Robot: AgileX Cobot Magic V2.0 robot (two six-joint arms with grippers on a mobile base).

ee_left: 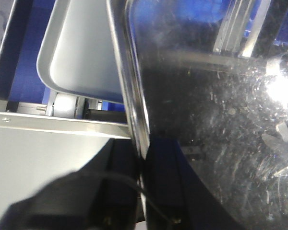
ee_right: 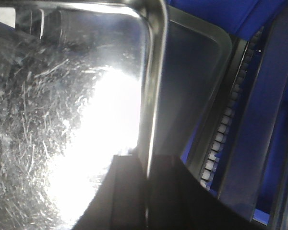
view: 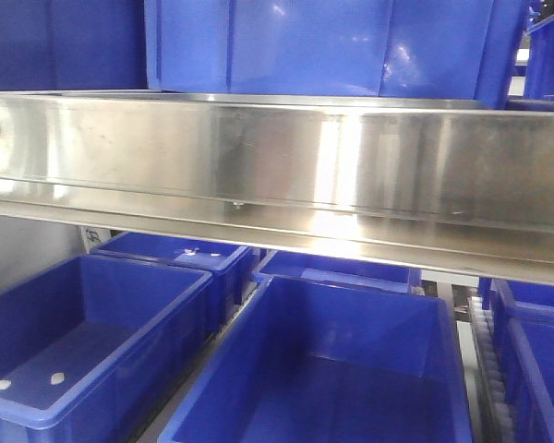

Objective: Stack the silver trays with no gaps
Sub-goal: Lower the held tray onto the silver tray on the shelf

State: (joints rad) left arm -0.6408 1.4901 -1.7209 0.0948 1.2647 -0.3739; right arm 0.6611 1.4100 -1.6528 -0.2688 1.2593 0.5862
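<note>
Neither the silver trays nor my grippers show in the front view. In the left wrist view, my left gripper (ee_left: 143, 167) is shut on the thin rim of a scratched silver tray (ee_left: 221, 120) that fills the right of the frame. A second silver tray (ee_left: 77, 52) lies lower, beyond it at the upper left. In the right wrist view, my right gripper (ee_right: 148, 167) is shut on the opposite rim of the scratched tray (ee_right: 62, 120), which glares brightly. The second tray (ee_right: 192, 72) shows past that rim on the right, offset from the held one.
A long steel rail with screws (view: 277, 166) crosses the front view, with deep blue bins (view: 332, 369) below it and another bin (view: 323, 46) above. A white roller track (ee_right: 225, 120) and blue bin wall (ee_right: 273, 120) run right of the trays. A grey frame bar (ee_left: 57, 124) lies under the left gripper.
</note>
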